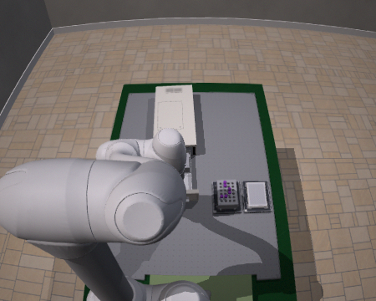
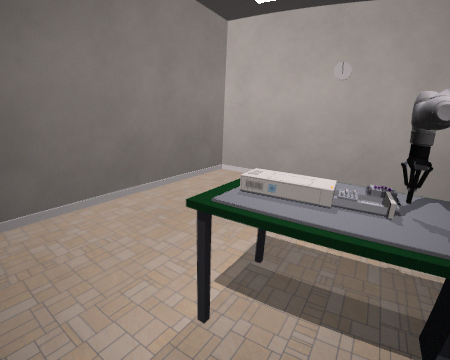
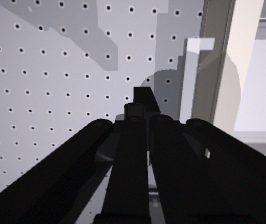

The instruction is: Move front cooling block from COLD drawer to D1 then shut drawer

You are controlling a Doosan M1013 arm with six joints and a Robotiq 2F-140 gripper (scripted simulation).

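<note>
From the top we see the front cooling block with its purple-topped tubes on slot D1, right of the open drawer, while the arm covers part of the cooler. In the exterior view, we see the amber lamp lit on the cooler and our gripper just right of the drawer's front, pointing down. Through the wrist view, we find its fingers together on nothing, left of the drawer's handle.
</note>
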